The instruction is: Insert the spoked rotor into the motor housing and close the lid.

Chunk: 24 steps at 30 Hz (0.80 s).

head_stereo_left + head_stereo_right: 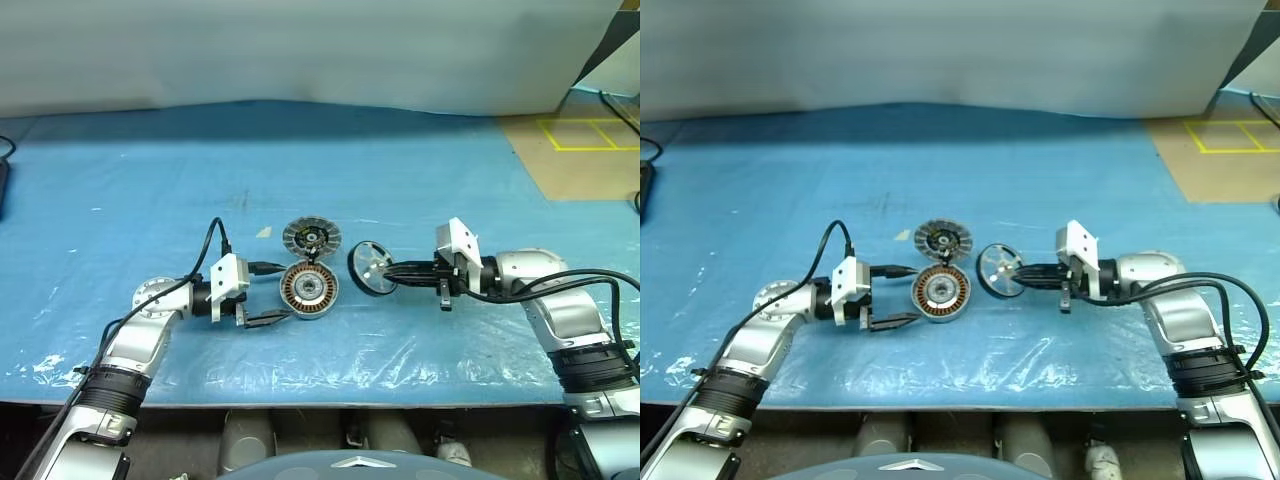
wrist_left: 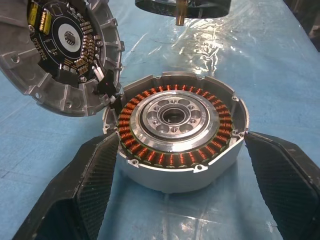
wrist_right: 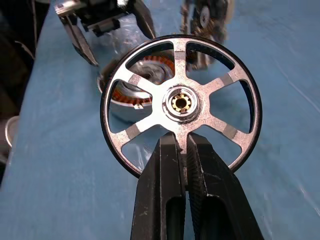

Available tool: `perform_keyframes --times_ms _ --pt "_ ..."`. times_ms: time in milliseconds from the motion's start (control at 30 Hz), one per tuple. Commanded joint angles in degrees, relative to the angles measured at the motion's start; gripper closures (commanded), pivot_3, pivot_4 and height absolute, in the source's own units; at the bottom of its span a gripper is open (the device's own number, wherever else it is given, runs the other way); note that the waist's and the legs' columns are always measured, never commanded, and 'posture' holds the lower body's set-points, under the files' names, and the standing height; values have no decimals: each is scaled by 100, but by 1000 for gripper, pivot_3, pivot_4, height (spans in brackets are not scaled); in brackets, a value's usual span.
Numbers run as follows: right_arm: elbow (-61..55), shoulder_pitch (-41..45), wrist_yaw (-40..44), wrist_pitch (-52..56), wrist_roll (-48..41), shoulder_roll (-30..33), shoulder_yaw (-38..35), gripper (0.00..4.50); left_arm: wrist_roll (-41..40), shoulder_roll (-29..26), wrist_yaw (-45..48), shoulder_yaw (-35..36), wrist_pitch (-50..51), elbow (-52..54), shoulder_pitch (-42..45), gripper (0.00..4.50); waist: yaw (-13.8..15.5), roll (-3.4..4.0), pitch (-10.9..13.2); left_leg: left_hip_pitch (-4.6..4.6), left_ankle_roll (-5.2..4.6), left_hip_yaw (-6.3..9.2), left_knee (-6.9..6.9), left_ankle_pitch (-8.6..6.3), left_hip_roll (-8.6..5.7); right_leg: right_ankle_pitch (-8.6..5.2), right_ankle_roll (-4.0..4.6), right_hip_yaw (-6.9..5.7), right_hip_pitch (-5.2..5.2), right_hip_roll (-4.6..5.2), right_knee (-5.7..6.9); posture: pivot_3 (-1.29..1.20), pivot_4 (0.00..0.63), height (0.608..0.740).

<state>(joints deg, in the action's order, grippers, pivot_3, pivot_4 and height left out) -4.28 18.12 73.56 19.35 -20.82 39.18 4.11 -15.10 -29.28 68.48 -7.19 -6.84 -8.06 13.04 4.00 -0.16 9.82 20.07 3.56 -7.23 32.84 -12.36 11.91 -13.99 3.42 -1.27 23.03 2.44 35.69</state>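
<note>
Right hand [image 3: 186, 145]: clenched on the spoked rotor [image 3: 181, 103]; I see both fingers pinching one lower spoke just under the hub, and the wheel is held on edge, off the surface.
Rotor position: it hangs just beside the motor housing [image 1: 308, 290], on my right of it, not touching it (through the spokes I can make out the copper windings behind).
Left hand [image 1: 270, 293]: released, its fingers spread wide on either side of the housing; from its wrist view each finger stands near the case wall, and I cannot tell if either touches.
Housing: sitting open on the blue surface [image 1: 150, 180], winding ring facing up, centre bore bare.
Lid [image 1: 311, 237]: swung back and standing tilted up just beyond the housing, joined to it at the rim, ribbed inner face and dark centre showing.
</note>
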Motion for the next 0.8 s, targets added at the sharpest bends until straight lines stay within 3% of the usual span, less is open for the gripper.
perform_keyframes --times_ms 33,167,467,800 --pt "-562 180 -19 252 -267 -142 220 4480 -65 -30 -22 -10 72 248 31 273 0 0 0 0 1 0 0 1 0 0 0 0 0 1 0 0 150 740" --pt "-755 307 -10 436 -293 -303 549 4480 -64 -15 -66 -18 174 338 60 273 -3 0 0 0 16 1 -2 9 0 0 0 -1 3 1 -2 0 150 740" --pt "271 781 -268 31 280 -765 991 4480 -88 -73 -138 11 350 627 -57 273 -12 0 0 0 22 1 -3 11 -2 0 0 -1 5 2 -1 0 150 740" --pt "468 892 -274 -103 421 -940 1090 4480 62 32 -59 5 -218 -207 26 273 -13 0 0 2 23 1 -4 12 -3 2 -3 0 4 1 2 0 150 740"
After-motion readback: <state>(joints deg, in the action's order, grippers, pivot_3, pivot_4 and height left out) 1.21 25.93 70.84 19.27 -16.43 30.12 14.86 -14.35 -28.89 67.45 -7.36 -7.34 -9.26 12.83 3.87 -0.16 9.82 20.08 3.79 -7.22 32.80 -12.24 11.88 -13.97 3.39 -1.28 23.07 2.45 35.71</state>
